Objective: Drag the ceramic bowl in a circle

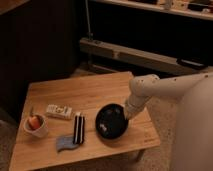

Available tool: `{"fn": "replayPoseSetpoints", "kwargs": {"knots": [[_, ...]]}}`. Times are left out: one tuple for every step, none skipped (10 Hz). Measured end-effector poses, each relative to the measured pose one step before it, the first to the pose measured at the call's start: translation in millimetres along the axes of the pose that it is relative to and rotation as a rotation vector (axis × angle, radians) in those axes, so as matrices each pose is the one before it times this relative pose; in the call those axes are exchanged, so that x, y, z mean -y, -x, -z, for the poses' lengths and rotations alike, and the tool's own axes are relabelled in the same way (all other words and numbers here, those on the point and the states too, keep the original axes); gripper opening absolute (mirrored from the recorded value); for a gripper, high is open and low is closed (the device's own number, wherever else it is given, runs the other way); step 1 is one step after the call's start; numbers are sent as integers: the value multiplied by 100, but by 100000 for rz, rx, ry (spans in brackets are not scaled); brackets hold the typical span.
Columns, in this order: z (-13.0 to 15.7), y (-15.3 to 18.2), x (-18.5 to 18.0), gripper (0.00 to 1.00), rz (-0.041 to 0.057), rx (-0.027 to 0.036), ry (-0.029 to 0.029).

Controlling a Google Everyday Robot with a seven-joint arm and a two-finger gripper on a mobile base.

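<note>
The ceramic bowl (111, 122) is a shallow, glossy black round dish held above the wooden table (85, 95), near its front right part. My white arm reaches in from the right, and the gripper (126, 114) is at the bowl's right rim, holding it. The arm's wrist covers the gripper end.
A small pale cup with orange contents (35, 125) stands at the table's front left. A white packet (59, 111) lies behind it. A dark bar (77, 129) rests on a blue-grey cloth (65, 143) left of the bowl. A dark shelf unit (150, 30) is behind the table.
</note>
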Motion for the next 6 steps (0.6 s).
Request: {"fn": "replayPoseSetpoints", "kwargs": {"knots": [[67, 227, -1615, 14, 2798, 479, 1932], [-156, 643, -2304, 14, 3985, 457, 2777], [-293, 692, -1688, 14, 2916, 91, 1985], [-227, 613, -1069, 14, 1976, 75, 1120], [-511, 1115, -1824, 14, 3579, -184, 1660], [-549, 875, -1464, 14, 2934, -413, 1220]]}}
